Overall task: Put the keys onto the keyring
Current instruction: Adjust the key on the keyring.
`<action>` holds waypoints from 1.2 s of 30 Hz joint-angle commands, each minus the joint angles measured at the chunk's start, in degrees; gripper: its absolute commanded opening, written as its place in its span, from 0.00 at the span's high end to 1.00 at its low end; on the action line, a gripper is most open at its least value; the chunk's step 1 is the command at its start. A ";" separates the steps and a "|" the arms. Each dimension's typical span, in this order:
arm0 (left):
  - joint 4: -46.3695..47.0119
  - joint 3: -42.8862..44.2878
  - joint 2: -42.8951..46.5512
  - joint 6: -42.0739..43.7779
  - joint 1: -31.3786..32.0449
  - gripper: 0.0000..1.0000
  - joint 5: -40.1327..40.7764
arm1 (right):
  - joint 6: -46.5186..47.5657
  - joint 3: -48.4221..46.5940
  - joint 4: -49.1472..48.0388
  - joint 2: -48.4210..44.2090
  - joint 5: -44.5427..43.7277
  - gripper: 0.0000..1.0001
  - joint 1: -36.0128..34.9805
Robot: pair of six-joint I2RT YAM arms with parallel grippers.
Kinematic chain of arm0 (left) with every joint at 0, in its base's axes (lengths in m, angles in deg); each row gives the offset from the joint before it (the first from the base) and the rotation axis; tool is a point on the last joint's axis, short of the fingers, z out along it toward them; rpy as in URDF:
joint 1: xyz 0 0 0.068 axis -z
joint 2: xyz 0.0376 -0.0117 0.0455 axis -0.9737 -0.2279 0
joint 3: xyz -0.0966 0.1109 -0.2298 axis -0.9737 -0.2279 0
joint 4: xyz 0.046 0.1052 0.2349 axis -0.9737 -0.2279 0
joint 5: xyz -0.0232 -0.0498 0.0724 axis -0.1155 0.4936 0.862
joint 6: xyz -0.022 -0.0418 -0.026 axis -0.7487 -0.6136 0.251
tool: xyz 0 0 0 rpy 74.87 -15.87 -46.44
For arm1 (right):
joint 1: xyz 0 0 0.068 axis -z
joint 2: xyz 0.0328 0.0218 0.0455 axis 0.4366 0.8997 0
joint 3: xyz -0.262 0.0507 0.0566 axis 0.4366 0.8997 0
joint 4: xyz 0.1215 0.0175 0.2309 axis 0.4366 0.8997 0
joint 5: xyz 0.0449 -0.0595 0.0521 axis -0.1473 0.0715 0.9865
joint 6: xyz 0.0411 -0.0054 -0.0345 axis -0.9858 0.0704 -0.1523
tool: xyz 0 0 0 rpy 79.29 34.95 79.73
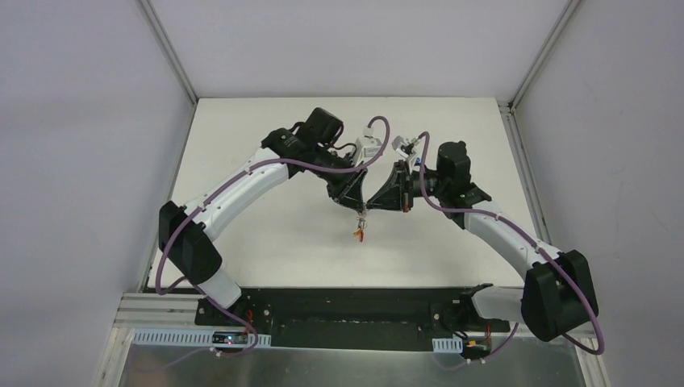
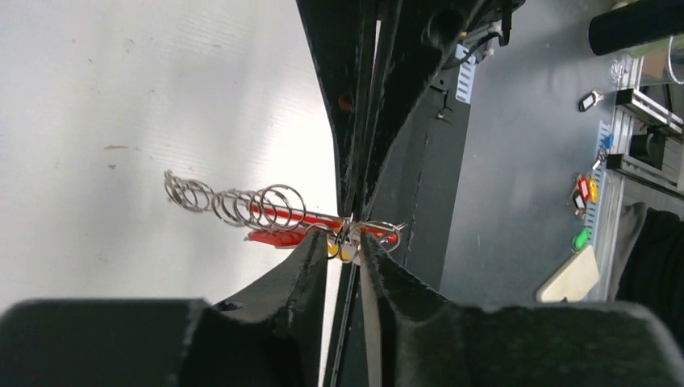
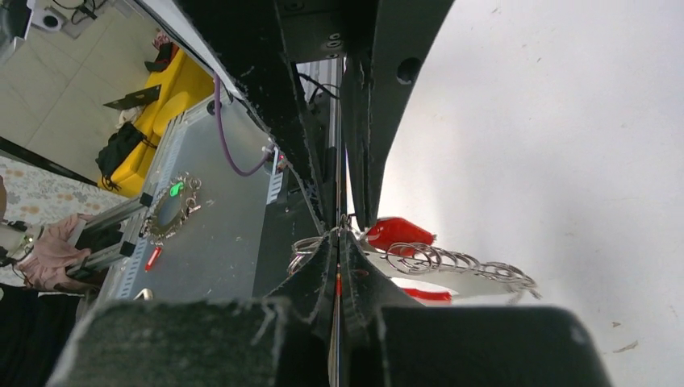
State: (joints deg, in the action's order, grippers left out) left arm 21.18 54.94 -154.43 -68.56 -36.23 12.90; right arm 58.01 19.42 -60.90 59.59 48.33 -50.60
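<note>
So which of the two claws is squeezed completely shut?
The right gripper: its fingers meet on the keyring with no gap. On the left gripper they stand slightly apart, a yellow tag between them.

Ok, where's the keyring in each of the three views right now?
Top external: the keyring is a small red-orange speck at the centre, above the white table.
Left wrist: mid-frame, a red bar with wire rings, reaching left from the left gripper.
Right wrist: lower centre, just right of the right gripper.
Shared landmark: the white table.
</note>
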 commanded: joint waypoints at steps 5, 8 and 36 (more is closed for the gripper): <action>16.58 -8.60 9.25 -4.06 -1.93 0.68 -4.63 | -22.02 2.31 -27.64 0.20 -0.51 1.00 2.40; 19.07 -9.37 9.16 -5.88 -2.08 0.68 -4.69 | -25.42 3.25 -31.52 0.78 -0.98 1.00 2.89; 9.54 -3.74 6.60 -3.11 -3.29 1.00 -2.45 | -18.34 5.00 -27.28 0.14 -1.49 0.94 4.85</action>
State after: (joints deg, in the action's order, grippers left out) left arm 39.71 45.11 -147.16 -75.62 -38.70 10.25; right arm 33.42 25.28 -91.94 61.36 46.83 -46.86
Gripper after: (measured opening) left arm 0.014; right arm 0.019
